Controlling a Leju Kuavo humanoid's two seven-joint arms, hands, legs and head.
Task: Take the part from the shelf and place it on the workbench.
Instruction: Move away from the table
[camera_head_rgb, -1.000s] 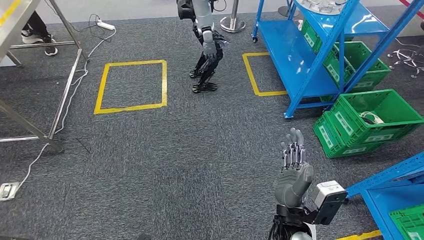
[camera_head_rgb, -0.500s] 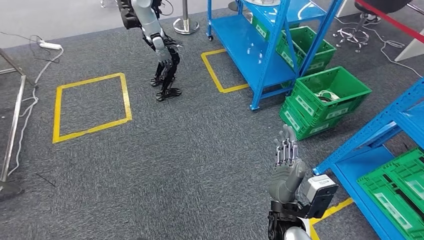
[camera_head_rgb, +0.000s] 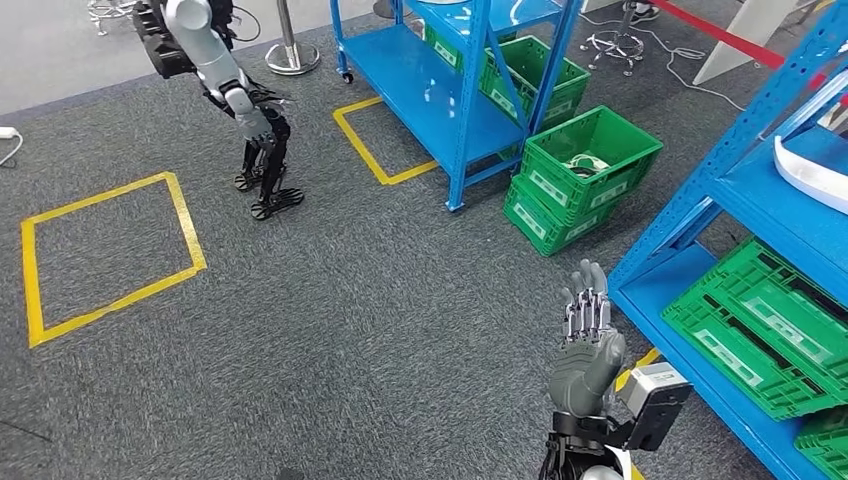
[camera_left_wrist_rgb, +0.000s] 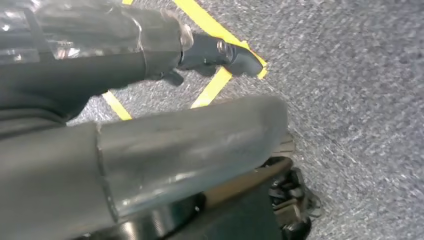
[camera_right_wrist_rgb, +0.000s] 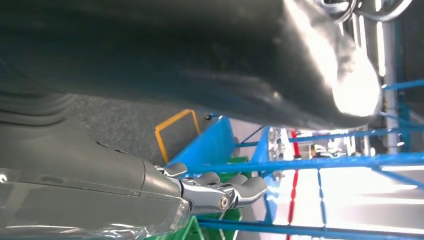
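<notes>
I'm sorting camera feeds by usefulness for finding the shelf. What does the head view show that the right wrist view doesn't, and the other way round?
The head view alone takes in the wider floor: another humanoid robot standing on the grey carpet, two yellow floor squares, a green crate beside the far blue shelf, and a white part on the near shelf. The right wrist view alone gives a close, turned look at the fingers against blurred blue shelf rails. Both share the right hand, open and empty, blue shelving, and yellow tape.
</notes>
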